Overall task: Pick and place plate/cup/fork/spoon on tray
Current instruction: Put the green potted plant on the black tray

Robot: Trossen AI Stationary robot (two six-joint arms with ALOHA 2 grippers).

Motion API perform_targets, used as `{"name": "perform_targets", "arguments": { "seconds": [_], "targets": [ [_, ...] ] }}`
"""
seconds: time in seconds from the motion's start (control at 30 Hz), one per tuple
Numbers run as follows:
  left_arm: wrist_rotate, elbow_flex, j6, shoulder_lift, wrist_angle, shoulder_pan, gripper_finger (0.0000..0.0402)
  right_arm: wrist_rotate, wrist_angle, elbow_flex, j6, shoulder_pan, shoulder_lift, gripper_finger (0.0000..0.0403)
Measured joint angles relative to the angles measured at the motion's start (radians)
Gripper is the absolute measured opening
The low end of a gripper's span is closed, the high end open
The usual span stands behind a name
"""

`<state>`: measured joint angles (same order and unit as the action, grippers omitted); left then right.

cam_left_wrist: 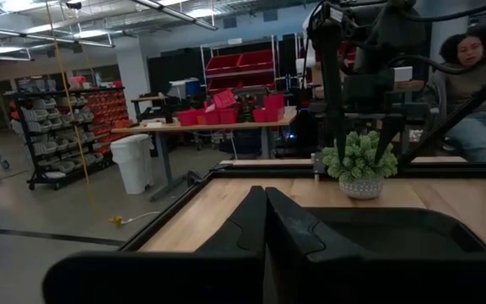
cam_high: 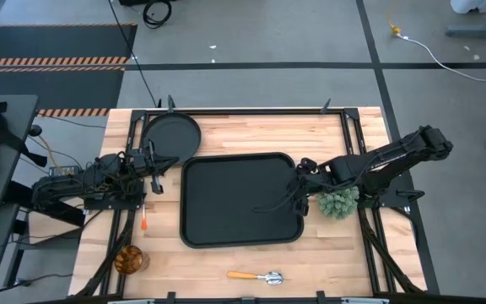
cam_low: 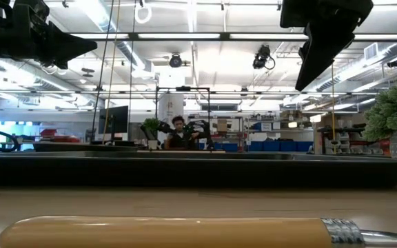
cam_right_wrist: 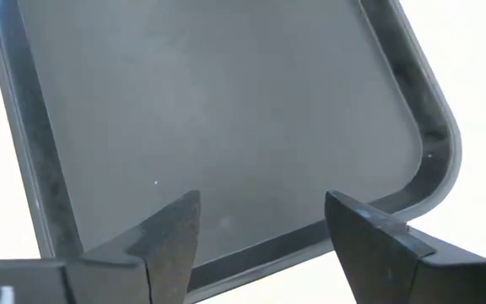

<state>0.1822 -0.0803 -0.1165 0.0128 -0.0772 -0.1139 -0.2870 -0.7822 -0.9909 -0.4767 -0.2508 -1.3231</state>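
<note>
1. The right tool (cam_high: pixel 292 196) hangs above the right end of the tray (cam_high: pixel 226 203). Its 2 fingers (cam_right_wrist: pixel 171 236) stand apart with nothing between them, and the tray's right rim lies directly beneath them.
2. The left tool (cam_high: pixel 153 162) sits just off the tray's left edge. Its 2 fingers (cam_left_wrist: pixel 251 228) are pressed together and hold nothing.
3. The plate (cam_high: pixel 172 135) lies flat on the bench (cam_high: pixel 251 131), just beyond the left tool, near the tray's far-left corner and outside it.
4. The fork (cam_high: pixel 143 218) lies on the bench just beside the tray's left edge, on the near side of the left tool.
5. The cup (cam_high: pixel 128 259) stands upright on the bench, farther toward the near edge than the fork and well apart from the left tool.
6. The spoon (cam_high: pixel 257 276) lies on the bench near its front edge, below the tray and well apart from both tools.
7. A small potted plant (cam_high: pixel 339 203) stands just beside the right tool, off the tray's right edge.
</note>
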Motion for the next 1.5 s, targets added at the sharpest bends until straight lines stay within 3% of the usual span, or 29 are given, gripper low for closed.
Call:
{"name": "perform_targets", "arguments": {
  "seconds": [0.47, 0.87, 1.07, 1.5],
  "targets": [
    [0.000, 0.000, 0.000, 0.000, 0.000, 0.000, 0.0011, -0.008, 0.026, 0.000, 0.061, 0.043, 0.000, 0.0258],
    [0.000, 0.000, 0.000, 0.000, 0.000, 0.000, 0.0011, -0.009, 0.026, 0.000, 0.004, 0.096, -0.001, 0.0258],
    [0.000, 0.000, 0.000, 0.000, 0.000, 0.000, 0.0011, 0.014, 0.026, 0.000, 0.070, 0.105, -0.001, 0.0260],
    [0.000, 0.000, 0.000, 0.000, 0.000, 0.000, 0.0011, 0.103, -0.075, 0.000, 0.054, 0.088, -0.001, 0.0347]
  ]
}}
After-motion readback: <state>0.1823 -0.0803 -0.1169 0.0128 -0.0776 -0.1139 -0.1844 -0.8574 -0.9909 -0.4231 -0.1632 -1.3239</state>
